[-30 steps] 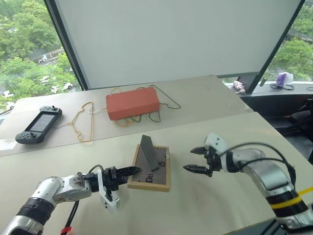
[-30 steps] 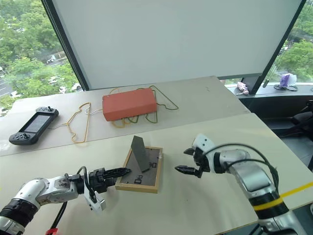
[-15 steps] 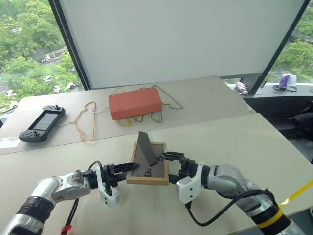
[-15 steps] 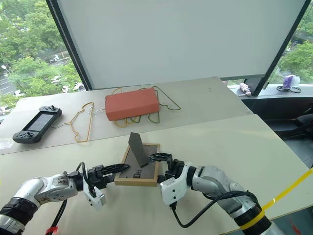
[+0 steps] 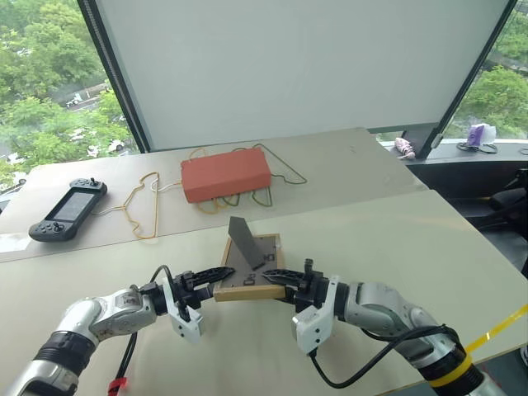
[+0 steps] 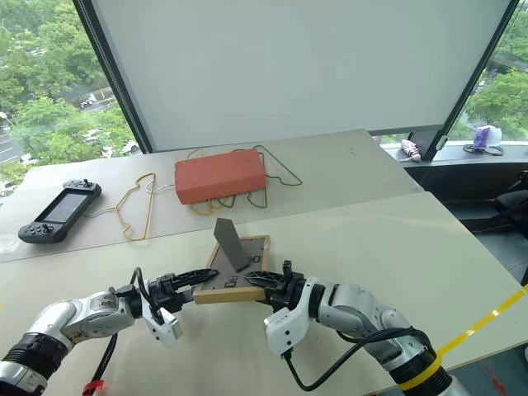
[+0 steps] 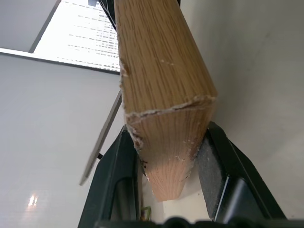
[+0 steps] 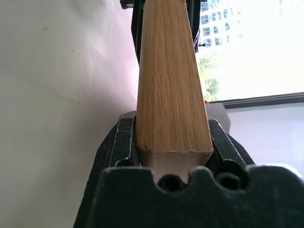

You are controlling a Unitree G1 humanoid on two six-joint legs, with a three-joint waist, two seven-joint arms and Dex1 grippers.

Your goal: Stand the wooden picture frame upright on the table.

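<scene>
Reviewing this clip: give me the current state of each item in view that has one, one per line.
wooden picture frame: back side up, near edge raised off the table, stand leg folded out
left gripper: shut on the frame's near left corner
right gripper: shut on the frame's near right corner
orange-red box: lying flat on wire hangers
game controller: lying flat, screen dark
</scene>
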